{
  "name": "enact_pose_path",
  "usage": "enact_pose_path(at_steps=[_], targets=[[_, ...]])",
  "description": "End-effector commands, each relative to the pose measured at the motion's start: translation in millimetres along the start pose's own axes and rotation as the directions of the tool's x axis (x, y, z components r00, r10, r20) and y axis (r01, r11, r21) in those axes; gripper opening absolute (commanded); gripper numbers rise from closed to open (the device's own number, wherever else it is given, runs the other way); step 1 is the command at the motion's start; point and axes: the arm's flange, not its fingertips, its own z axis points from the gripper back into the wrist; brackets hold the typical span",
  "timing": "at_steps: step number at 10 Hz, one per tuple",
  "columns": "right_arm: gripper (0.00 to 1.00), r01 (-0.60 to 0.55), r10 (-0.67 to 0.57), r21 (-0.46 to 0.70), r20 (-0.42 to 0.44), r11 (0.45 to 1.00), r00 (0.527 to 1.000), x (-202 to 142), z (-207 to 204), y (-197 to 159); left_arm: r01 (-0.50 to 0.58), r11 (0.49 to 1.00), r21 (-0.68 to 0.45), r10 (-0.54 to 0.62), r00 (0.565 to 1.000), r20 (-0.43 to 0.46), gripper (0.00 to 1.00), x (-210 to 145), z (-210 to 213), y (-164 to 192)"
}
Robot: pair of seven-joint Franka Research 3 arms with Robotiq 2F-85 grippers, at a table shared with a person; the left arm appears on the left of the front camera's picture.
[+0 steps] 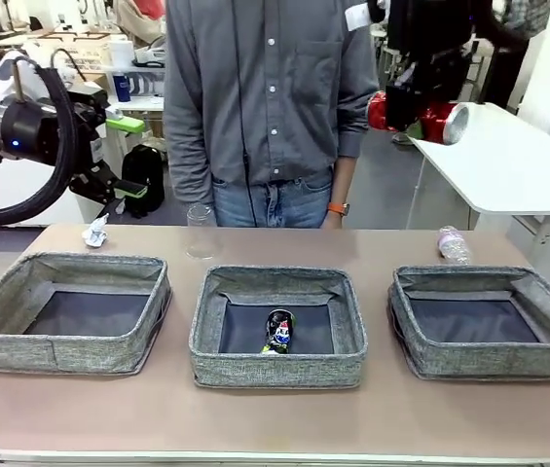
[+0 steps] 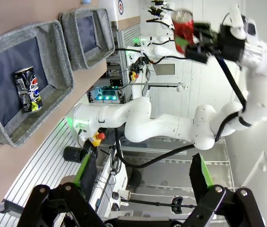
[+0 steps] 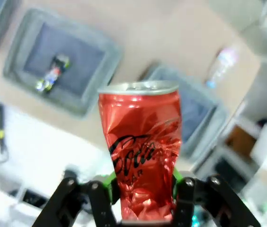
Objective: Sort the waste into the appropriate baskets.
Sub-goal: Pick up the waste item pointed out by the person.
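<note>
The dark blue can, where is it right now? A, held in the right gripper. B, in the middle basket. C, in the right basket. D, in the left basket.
B: the dark blue can lies on the dark bottom of the middle basket, while the right gripper is clamped on the red can instead.

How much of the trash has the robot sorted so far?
Done: one dark blue can lies in the middle grey woven basket. In hand: the right hand is shut on a crumpled red drink can, held high above the table. Left: the crumpled white paper wad, the clear plastic cup and the small clear bottle sit on the table's far side. The left hand is open and empty.
</note>
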Motion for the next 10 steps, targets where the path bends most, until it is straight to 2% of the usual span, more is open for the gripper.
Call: enact_pose_path(at_steps=[1,2,4,5,7,9,10], targets=[[0.29,0.262,-0.249,0.143,-0.105,0.954,0.963,20.9,38.5,36.8,0.012,1.0,0.008,-0.012,1.0,-0.004,1.0,-1.7,0.9,-1.4],[0.29,0.249,-0.238,0.174,-0.079,0.953,0.968,16.4,54.0,60.8,0.012,1.0,0.008,-0.012,1.0,-0.004,1.0,-1.7,0.9,-1.4],[0.29,0.307,-0.304,0.268,-0.053,0.913,0.951,24.0,76.8,96.5,0.012,1.0,0.008,-0.012,1.0,-0.004,1.0,-1.7,0.9,-1.4],[0.29,0.346,-0.368,0.298,0.021,0.89,0.929,30.0,87.5,113.0,0.012,1.0,0.008,-0.012,1.0,-0.004,1.0,-1.7,0.9,-1.4],[0.29,0.391,-0.417,0.237,0.065,0.889,0.907,46.4,105.8,142.0,0.012,1.0,0.008,-0.012,1.0,-0.004,1.0,-1.7,0.9,-1.4],[0.29,0.415,-0.431,0.184,0.058,0.891,0.9,59.0,116.6,145.1,0.012,1.0,0.008,-0.012,1.0,-0.004,1.0,-1.7,0.9,-1.4],[0.29,0.432,-0.45,0.194,0.056,0.881,0.892,61.0,121.9,140.0,0.012,1.0,0.008,-0.012,1.0,-0.004,1.0,-1.7,0.9,-1.4]])
